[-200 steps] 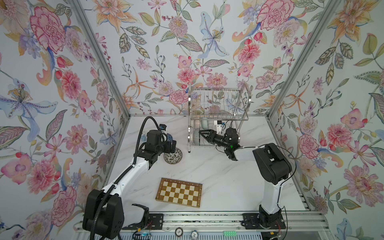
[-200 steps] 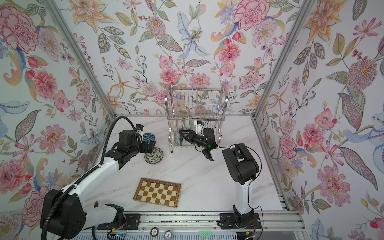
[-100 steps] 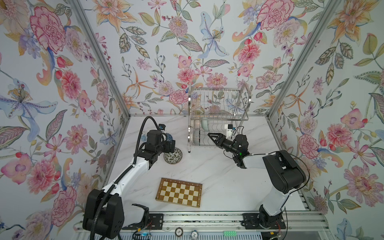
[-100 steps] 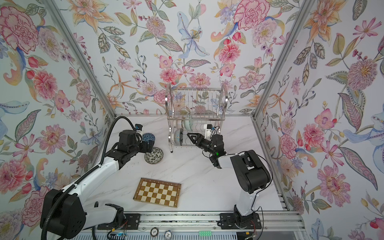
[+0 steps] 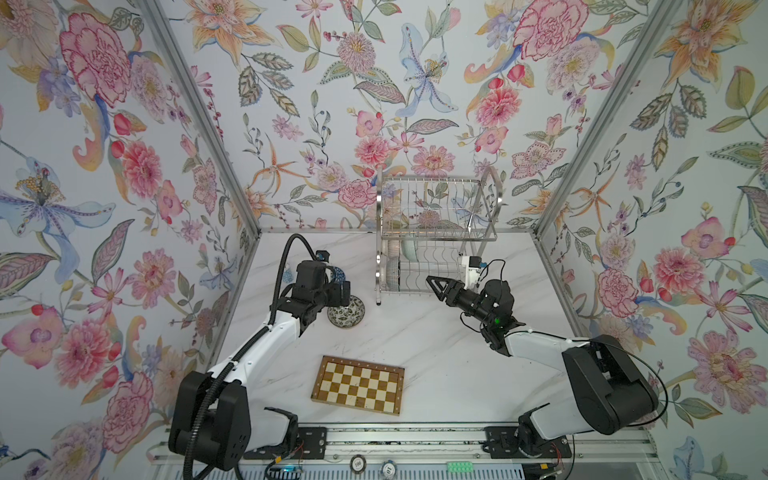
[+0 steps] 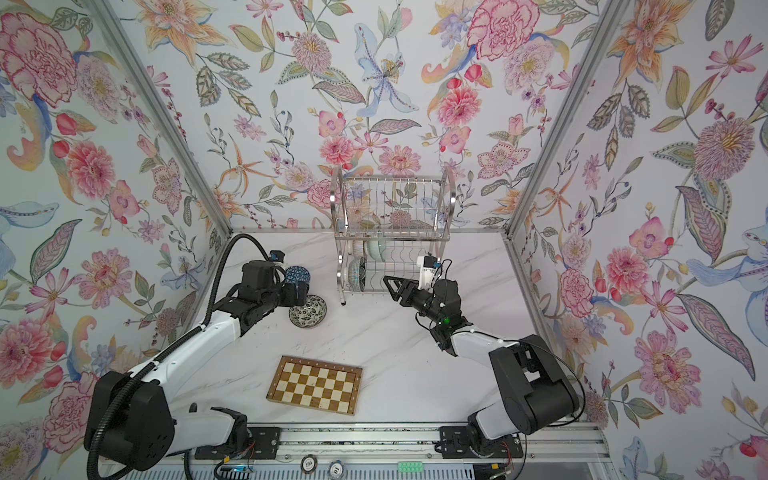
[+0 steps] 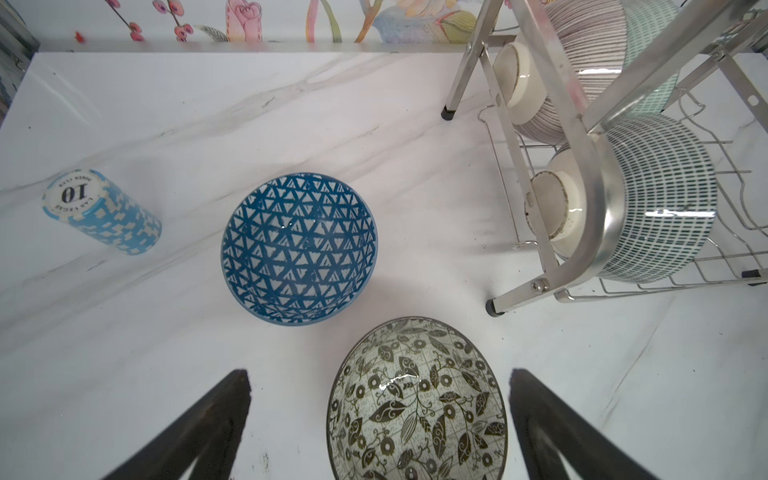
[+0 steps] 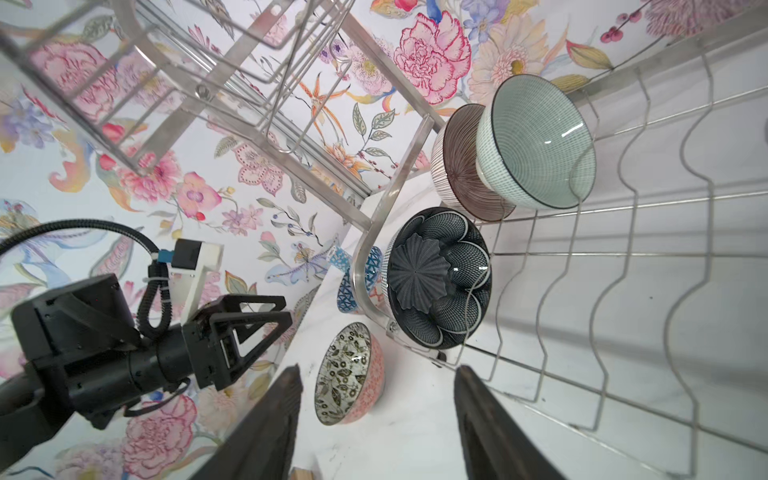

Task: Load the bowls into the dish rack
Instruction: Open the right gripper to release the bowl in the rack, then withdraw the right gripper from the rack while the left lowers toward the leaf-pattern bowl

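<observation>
My left gripper (image 7: 378, 376) hangs above the table (image 5: 436, 353), jaws spread wide, nothing held. The leaf-pattern bowl (image 7: 417, 403) sits upright below, between the fingers in the left wrist view. The blue lattice bowl (image 7: 299, 249) is just beside it, also upright, w/ a poker chip stack (image 7: 102, 212) near. My right gripper (image 5: 436, 284) is open & empty, in front of the dish rack (image 5: 440, 239). 3 bowls stand on edge in its lower tier, left end: navy bowl (image 8: 438, 278) in front, striped bowl (image 8: 461, 166) & green bowl (image 8: 540, 141) behind.
</observation>
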You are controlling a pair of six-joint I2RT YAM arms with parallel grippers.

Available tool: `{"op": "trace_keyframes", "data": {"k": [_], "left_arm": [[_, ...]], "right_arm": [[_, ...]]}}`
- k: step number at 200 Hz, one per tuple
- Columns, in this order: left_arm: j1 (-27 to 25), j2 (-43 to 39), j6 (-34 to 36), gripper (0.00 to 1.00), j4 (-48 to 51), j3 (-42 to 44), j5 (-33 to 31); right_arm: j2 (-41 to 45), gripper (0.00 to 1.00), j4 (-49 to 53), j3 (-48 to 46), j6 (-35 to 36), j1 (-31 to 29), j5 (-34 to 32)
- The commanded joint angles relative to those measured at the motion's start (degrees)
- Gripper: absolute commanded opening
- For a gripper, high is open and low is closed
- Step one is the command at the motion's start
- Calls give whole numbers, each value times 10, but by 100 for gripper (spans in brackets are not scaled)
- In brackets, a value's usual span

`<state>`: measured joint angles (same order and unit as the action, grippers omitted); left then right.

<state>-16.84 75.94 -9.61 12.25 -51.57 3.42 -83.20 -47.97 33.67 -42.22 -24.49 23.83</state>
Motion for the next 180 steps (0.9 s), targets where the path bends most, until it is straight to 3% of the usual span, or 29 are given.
{"op": "trace_keyframes", "data": {"k": [1,49,81,180], "left_arm": [[2,11,-26,99,49,-31,-20],[2,36,-70,99,122,-60,-9],[2,52,-95,97,170,-71,6],[2,43,-101,96,195,-27,8]], "right_arm": [[39,60,113,-7,125,-21,-48],[74,60,200,3,262,-66,-116],[62,60,199,8,289,-93,-122],[9,61,193,43,372,-160,-135]]}}
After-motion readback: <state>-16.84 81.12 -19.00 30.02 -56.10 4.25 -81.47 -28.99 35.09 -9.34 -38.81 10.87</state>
